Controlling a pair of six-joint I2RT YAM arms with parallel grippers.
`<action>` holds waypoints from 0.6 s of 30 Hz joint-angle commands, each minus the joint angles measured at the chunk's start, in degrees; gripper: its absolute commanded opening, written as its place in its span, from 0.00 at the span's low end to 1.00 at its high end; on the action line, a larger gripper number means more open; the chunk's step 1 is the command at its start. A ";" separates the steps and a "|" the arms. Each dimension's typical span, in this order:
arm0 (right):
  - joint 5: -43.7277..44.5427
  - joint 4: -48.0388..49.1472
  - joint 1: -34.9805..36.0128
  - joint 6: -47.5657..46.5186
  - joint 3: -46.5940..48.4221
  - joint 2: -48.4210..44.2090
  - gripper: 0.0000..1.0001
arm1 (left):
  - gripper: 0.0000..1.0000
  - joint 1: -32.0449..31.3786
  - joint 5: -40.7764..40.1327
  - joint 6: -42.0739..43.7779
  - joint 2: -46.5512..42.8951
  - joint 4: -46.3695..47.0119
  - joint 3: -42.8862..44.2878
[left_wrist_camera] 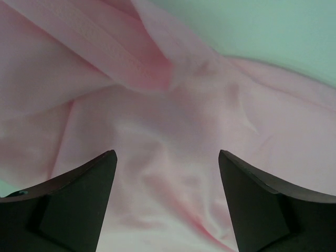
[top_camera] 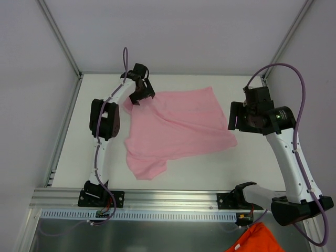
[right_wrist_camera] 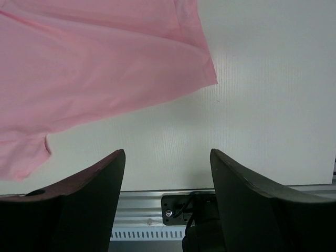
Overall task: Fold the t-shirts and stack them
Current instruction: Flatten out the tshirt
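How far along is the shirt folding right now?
Nothing looks neatly folded: the pink t-shirt lies rumpled on the table. Both arms are open-jawed, holding nothing: left gripper over its far left corner, right gripper over bare table beside it. Folding and stacking remain.

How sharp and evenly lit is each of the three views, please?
Top external: evenly lit and sharp, only faint shadows beside the pink t-shirt. Left wrist: very close, the cloth looks soft and slightly blurred, the left gripper's fingers nearly black. Right wrist: table texture and shirt edge crisp, the right gripper's fingers dark, underexposed.
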 commanded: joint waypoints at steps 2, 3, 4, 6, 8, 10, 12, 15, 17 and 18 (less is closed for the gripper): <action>-2.57 1.76 0.10 0.13 -1.17 -0.92 0.70 | 0.85 -3.50 3.64 3.09 -13.62 4.10 -6.10; -2.93 2.20 0.10 0.22 -1.69 -0.92 0.70 | 0.86 -3.85 3.29 3.88 -14.59 3.67 -6.64; -3.19 2.46 0.10 0.22 -1.96 -0.83 0.70 | 0.86 -4.29 4.24 4.41 -16.26 3.49 -7.08; -3.89 3.43 0.18 0.22 -3.01 -0.65 0.69 | 0.87 -5.34 3.99 6.60 -17.93 3.05 -8.75; -4.60 4.05 0.27 0.31 -3.54 -0.48 0.69 | 0.88 -7.18 1.27 8.10 -21.01 3.31 -11.20; -4.86 4.31 0.36 0.66 -4.16 -0.30 0.69 | 0.88 -7.81 2.74 8.64 -23.46 4.36 -13.49; -5.21 4.66 0.45 0.66 -4.16 -0.21 0.69 | 0.88 -7.98 9.67 6.71 -24.44 6.73 -17.88; -5.22 4.75 0.54 0.57 -2.76 0.05 0.69 | 0.88 -9.47 16.02 3.90 -27.77 12.00 -29.45; -5.13 4.67 0.54 0.31 -2.23 0.31 0.69 | 0.88 -11.57 18.12 2.58 -29.01 14.98 -33.52; -5.13 4.75 0.62 0.39 -2.05 0.40 0.69 | 0.87 -12.46 18.22 2.31 -30.23 15.78 -37.28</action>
